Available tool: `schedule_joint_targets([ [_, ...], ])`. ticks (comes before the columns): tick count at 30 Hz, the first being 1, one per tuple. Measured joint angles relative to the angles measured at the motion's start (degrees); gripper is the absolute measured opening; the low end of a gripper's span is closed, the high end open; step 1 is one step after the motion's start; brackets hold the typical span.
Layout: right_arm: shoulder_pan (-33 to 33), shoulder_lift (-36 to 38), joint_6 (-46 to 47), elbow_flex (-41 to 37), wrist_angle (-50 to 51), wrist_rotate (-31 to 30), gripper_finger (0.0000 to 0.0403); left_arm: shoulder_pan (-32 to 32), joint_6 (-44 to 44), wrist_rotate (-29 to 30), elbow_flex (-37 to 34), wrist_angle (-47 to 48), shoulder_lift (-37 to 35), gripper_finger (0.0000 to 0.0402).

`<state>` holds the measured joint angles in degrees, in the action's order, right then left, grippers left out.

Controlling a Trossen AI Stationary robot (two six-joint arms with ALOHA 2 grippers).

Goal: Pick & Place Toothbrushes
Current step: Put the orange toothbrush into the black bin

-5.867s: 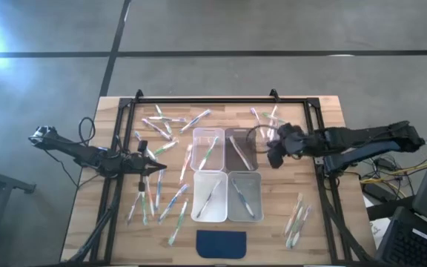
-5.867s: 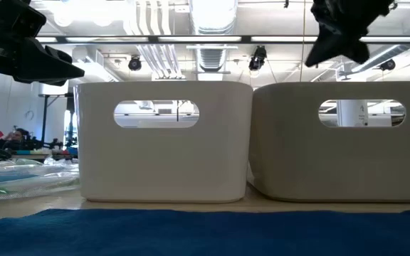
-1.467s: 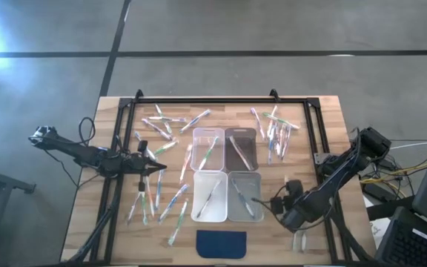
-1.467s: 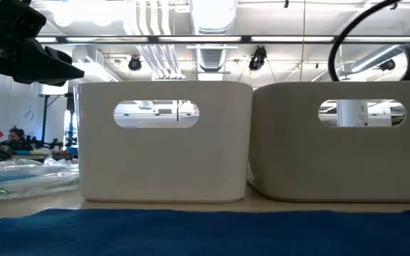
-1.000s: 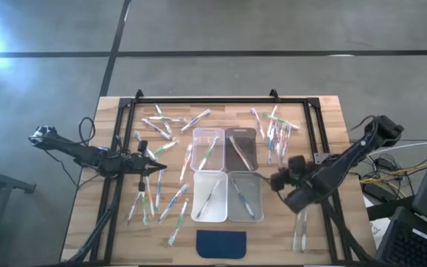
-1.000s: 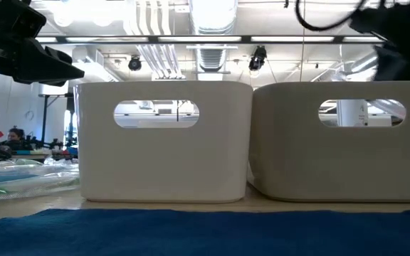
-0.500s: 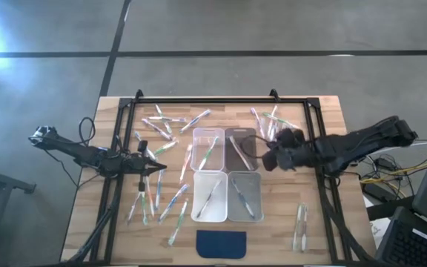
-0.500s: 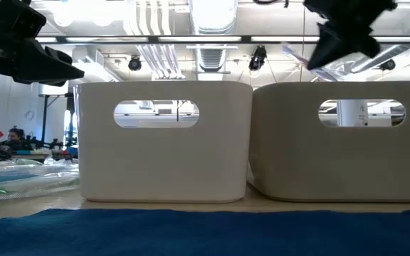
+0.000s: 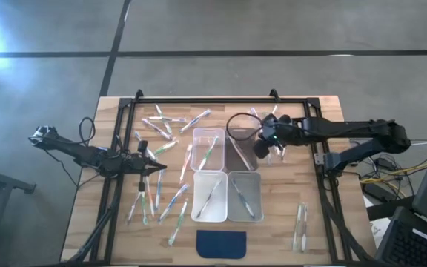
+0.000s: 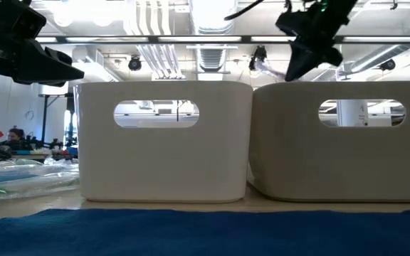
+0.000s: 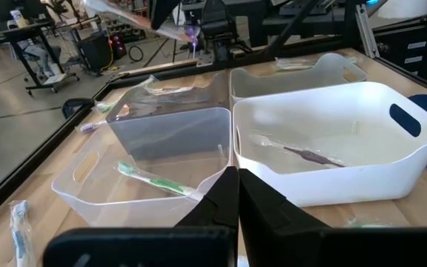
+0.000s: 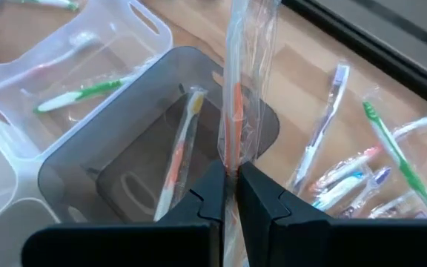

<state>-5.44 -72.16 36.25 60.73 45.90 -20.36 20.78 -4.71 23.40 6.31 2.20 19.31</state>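
Note:
My right gripper [image 9: 262, 145] hovers over the right rim of the grey bin [image 9: 241, 148] and is shut on a toothbrush with an orange handle in a clear wrapper [image 12: 237, 104]. In the low view it [image 10: 299, 57] hangs above the bins. My left gripper [image 9: 161, 169] is shut and waits left of the bins, above loose toothbrushes [image 9: 158, 196]. More toothbrushes lie flat near the far left [image 9: 170, 122], the far right [image 9: 279, 130] and the near right [image 9: 299, 226]. The grey bin holds one orange toothbrush [image 12: 178, 152]. My right gripper pinches the wrapped toothbrush between its two fingers at the wrapper's end [image 12: 233, 152]. The fingers slant down from the table's right side. The toothbrush runs on past the fingertips in line with them, lifted clear, above the grey bin.
Four bins stand two by two at mid-table: clear far left [image 9: 208, 147], grey far right, and two near ones [image 9: 210, 196] [image 9: 245, 196], each holding toothbrushes. A dark blue pad [image 9: 222, 242] lies at the near edge. A black frame [image 9: 199, 101] rims the table.
My right gripper, shut on the wrapped toothbrush, has swung from beside the near right bin toward the far edge and the left. It now hangs over the grey bin's right rim. The toothbrush has travelled with it, clear of the table.

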Motion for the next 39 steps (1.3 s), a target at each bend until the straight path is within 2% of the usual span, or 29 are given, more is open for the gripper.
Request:
schedule_joint_targets([
  [11, -3.25, -14.50, -3.14, 9.08, 1.69, 9.55, 0.0013, -0.02, 0.00, 0.00, 0.00, 0.09, 0.00, 0.0005],
  [21, -5.23, -23.14, -2.96, 11.87, 4.06, 13.15, 0.0013, -0.04, 0.01, 0.00, 0.00, 0.17, 0.02, 0.0005],
  [29, -5.37, -26.81, -2.15, 12.77, 3.33, 14.82, 0.0013, -0.02, 0.01, 0.00, 0.00, 0.22, 0.02, 0.0005],
  [39, -5.35, -27.60, -0.33, 12.65, 2.92, 15.94, 0.0013, 0.00, 0.02, 0.00, 0.00, 0.28, 0.02, 0.0005],
])
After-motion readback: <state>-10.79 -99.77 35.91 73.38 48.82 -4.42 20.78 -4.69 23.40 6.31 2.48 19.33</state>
